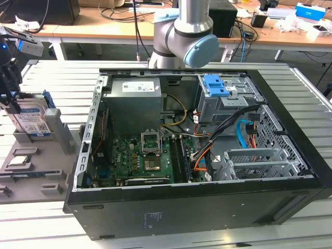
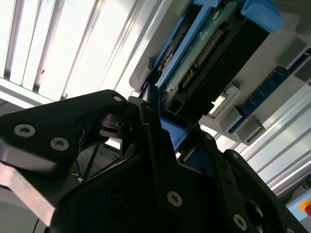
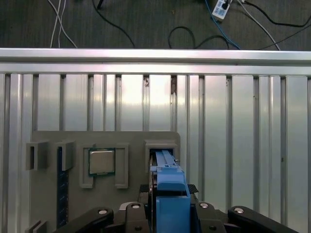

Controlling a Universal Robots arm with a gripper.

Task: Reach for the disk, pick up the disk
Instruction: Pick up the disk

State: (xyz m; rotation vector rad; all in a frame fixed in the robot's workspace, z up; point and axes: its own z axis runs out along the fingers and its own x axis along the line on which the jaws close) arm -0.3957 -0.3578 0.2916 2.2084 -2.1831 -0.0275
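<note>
The disk (image 1: 32, 122) stands on edge in a slot of the grey holder tray (image 1: 36, 179) at the exterior view's left. It is silver-grey with a white-and-blue label and blue rails. My gripper (image 1: 11, 101) comes down over its end there. In the first wrist view the disk (image 3: 167, 194) shows edge-on, its blue rail running into the slot, and my gripper (image 3: 170, 190) hugs it from both sides. In the second wrist view the disk (image 2: 204, 53) shows its circuit-board side, with a black finger (image 2: 151, 124) pressed against the blue rail. The gripper is shut on the disk.
An open computer case (image 1: 207, 155) lies on the slatted metal table (image 1: 46, 78), with a blue latch (image 1: 215, 85) on its drive cage. A small square processor chip (image 3: 101, 161) sits in the tray beside the disk's slot. The arm (image 1: 181, 31) stands behind the case.
</note>
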